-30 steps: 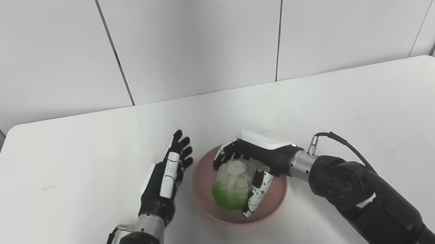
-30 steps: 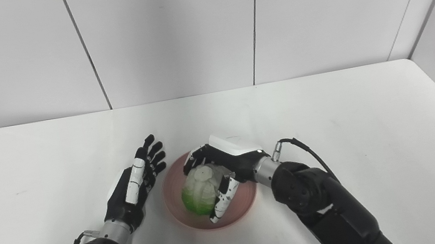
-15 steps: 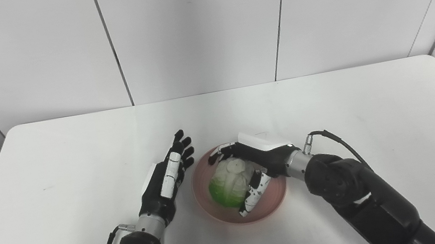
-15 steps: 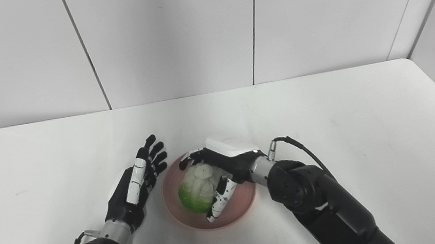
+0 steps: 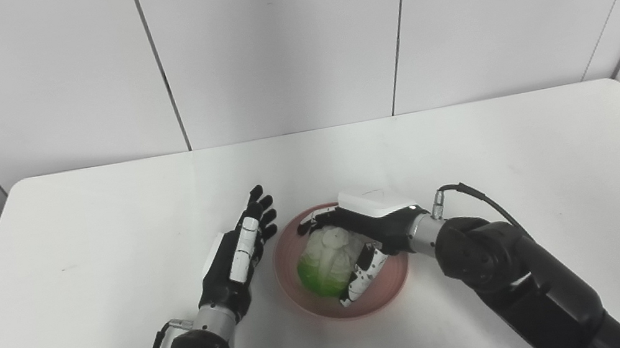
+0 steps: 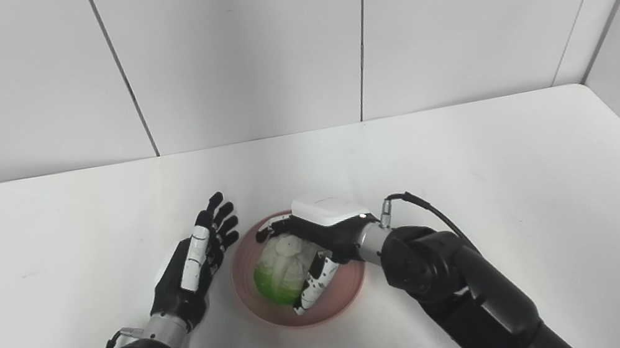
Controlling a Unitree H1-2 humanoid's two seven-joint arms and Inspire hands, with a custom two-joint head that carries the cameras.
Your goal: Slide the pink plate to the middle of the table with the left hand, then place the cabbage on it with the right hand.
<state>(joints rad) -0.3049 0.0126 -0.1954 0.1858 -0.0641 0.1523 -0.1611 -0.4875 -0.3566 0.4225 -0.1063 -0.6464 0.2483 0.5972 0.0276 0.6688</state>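
The pink plate [image 5: 392, 289] sits near the middle of the white table, toward the front. A pale cabbage [image 5: 324, 260] with a green lower end lies in the plate. My right hand [image 5: 367, 230] is wrapped over the cabbage from the right, fingers behind it and thumb in front, but its fingers are opening off the cabbage [image 6: 278, 267]. My left hand [image 5: 238, 252] rests open on the table just left of the plate's rim [image 6: 242, 292], fingers stretched away from me and apart from the plate.
The white table [image 5: 73, 226] ends at a grey panelled wall behind. Its left edge and right edge drop off near the picture's sides. A black cable [image 5: 478, 199] loops off the right wrist.
The right hand has loosened its fingers a little and barely shifted. The left hand has not moved.
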